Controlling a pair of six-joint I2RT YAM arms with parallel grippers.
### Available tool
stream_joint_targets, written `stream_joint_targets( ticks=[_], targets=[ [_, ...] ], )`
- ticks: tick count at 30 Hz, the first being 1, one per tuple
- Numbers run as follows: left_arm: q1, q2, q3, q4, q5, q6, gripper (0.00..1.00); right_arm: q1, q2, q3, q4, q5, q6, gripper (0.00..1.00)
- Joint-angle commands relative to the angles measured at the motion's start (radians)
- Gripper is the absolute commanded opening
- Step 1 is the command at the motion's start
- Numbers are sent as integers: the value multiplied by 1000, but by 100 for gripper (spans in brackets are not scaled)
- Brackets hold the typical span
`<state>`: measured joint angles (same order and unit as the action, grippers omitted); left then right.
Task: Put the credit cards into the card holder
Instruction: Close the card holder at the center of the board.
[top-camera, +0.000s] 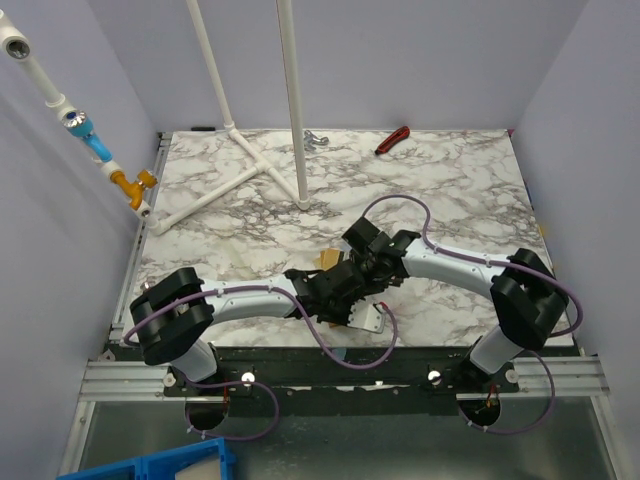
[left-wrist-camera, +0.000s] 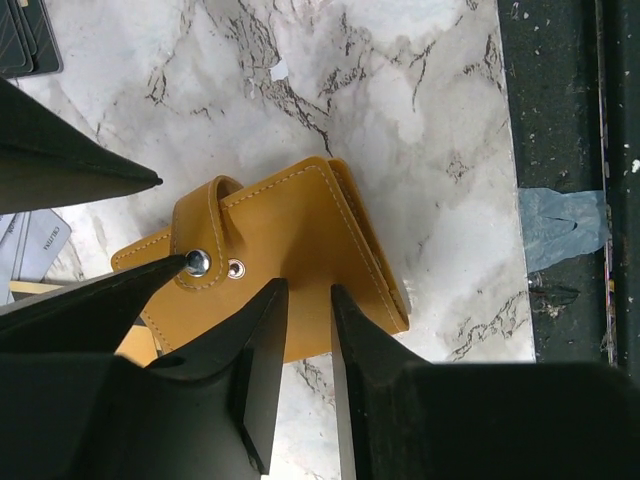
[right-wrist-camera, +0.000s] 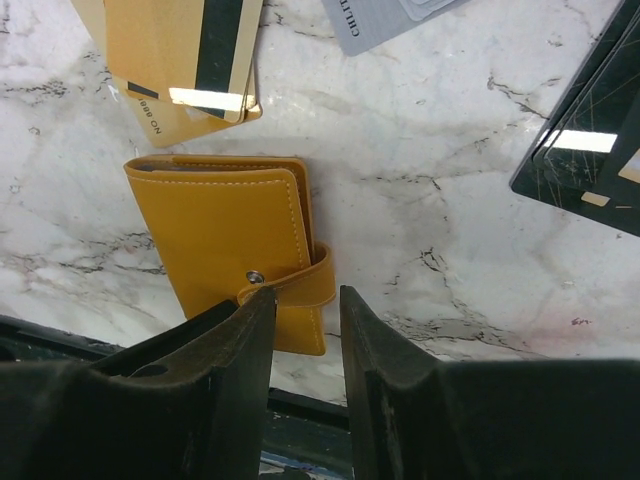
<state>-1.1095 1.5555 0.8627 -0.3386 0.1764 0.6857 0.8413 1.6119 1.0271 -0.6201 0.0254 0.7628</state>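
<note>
A mustard-yellow leather card holder (right-wrist-camera: 215, 235) lies closed on the marble near the table's front edge, its strap (right-wrist-camera: 318, 283) lying over it unsnapped. My right gripper (right-wrist-camera: 304, 294) is open, its fingers either side of the strap's loop, one tip beside the snap. My left gripper (left-wrist-camera: 306, 292) is open by a narrow gap, with its tips over the holder (left-wrist-camera: 290, 235) at the opposite edge. The gold-tan credit card (right-wrist-camera: 190, 60) with a dark stripe lies just beyond the holder. The pale grey-blue card (right-wrist-camera: 380, 22) lies beside it. In the top view both grippers (top-camera: 340, 285) hide the holder.
A black flat object (right-wrist-camera: 590, 140) lies on the marble to the right of the holder. The black front rail (left-wrist-camera: 555, 120) runs just past the holder. A white pipe stand (top-camera: 300, 195) and a red-handled tool (top-camera: 393, 139) are at the back.
</note>
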Motion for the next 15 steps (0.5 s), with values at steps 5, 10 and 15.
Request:
stream_joint_targets(
  ticks=[5, 10, 15],
  targets=[
    [-18, 3, -13, -71, -28, 32, 21, 26, 30, 63, 2, -42, -24, 45],
    [-16, -31, -31, -86, -25, 42, 18, 47, 58, 101, -18, -37, -23, 47],
    [-17, -41, -45, -86, -27, 43, 17, 55, 77, 118, -59, 0, -25, 45]
  ],
)
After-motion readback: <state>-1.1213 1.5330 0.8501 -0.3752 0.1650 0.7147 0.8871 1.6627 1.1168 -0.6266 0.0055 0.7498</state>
